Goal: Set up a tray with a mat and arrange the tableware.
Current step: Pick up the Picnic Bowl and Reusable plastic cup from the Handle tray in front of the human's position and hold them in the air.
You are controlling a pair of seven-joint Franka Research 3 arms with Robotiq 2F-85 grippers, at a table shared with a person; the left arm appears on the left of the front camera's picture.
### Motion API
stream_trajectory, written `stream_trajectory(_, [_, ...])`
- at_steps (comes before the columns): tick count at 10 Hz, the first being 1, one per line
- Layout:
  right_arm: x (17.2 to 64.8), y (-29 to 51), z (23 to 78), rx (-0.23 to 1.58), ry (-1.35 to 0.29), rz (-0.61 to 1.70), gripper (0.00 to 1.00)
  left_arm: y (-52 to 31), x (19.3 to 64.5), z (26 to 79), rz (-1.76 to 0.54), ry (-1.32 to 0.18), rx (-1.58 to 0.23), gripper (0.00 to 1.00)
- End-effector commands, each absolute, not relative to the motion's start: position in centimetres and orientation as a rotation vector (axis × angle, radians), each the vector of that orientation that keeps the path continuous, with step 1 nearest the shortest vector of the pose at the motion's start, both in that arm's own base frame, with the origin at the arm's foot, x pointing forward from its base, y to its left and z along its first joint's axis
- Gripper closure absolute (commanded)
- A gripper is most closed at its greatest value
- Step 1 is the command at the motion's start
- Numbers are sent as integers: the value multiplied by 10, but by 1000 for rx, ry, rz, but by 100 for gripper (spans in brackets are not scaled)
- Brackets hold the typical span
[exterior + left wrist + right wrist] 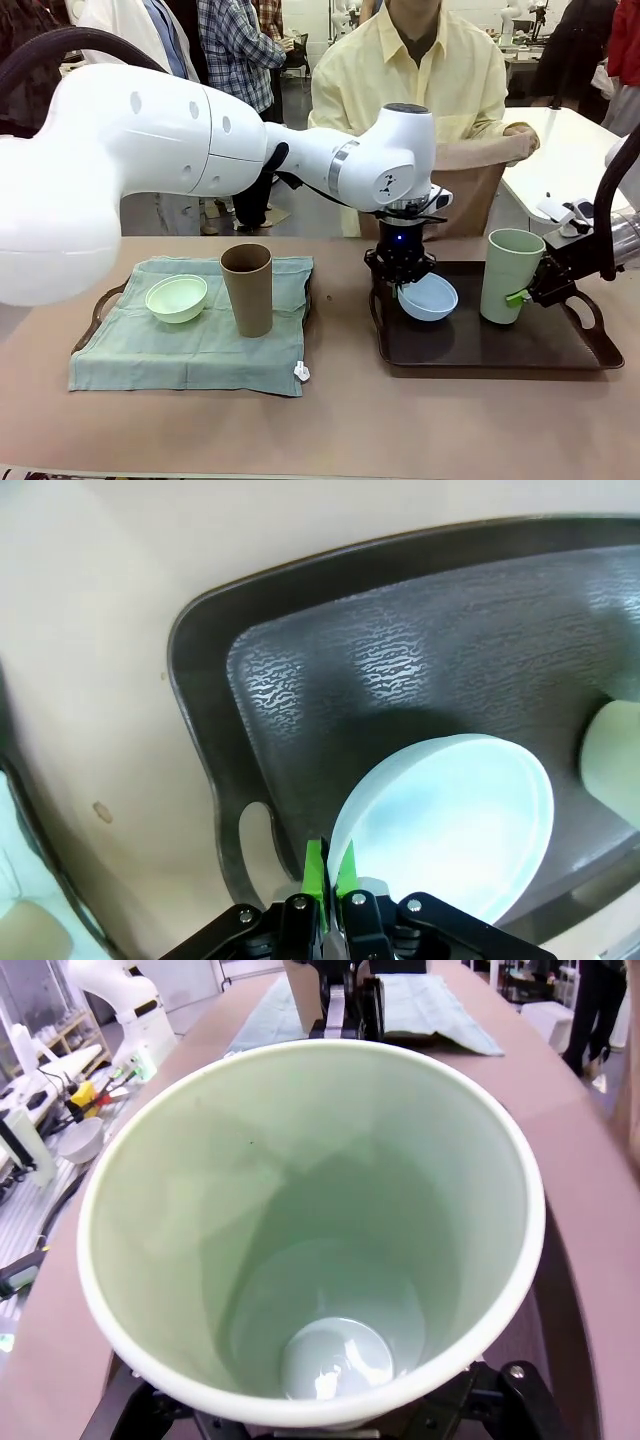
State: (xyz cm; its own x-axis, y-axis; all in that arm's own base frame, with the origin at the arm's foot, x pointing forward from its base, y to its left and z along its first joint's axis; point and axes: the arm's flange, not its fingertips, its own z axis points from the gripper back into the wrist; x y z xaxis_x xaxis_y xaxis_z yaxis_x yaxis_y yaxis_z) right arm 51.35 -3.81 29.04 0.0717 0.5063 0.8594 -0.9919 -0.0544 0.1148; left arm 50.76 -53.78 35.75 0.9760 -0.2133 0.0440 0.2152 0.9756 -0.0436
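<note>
The left arm reaches across the middle, and its left gripper [402, 280] [328, 868] has its fingers pinched nearly together on the rim of the blue bowl [430, 298] [455, 820]. The grip is at the bowl's edge nearest the left handle of the dark tray [480, 350] [400, 650]. The bowl is pale blue, matte and smooth inside, with its mouth up and slightly tilted. It sits low over the tray's left part, and I cannot tell whether its base touches.

The green cup [510, 270] [330, 1210] stands upright on the right part of the same tray, long axis vertical, mouth up and wider than its base. It is pale green and plain, with no handle. The right gripper [522, 296] comes in from the right, low against the cup's side, with one green pad showing in the front view. Its fingers are spread to either side of the cup, but whether they press on it I cannot tell.

On the left, a second tray [100, 312] carries a green mat [190, 355]. A mint bowl [177, 297], mouth up, and an upright brown cup [247, 290] stand on the mat just beside each other
</note>
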Motion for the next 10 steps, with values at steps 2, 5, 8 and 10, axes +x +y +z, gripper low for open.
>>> stream_trajectory(2, [506,-42,351,894,-811,1463,77,-530,509,404,-169,-79,-56,100])
stream_trajectory(5, [490,-43,415,852,-868,1497,77,-529,515,470,-165,-159,-94,100])
stream_trajectory(8, [476,-36,464,808,-826,1486,77,-540,513,518,-175,-215,-94,100])
stream_trajectory(10, [471,-32,481,810,-772,1434,77,-543,505,539,-163,-210,-95,100])
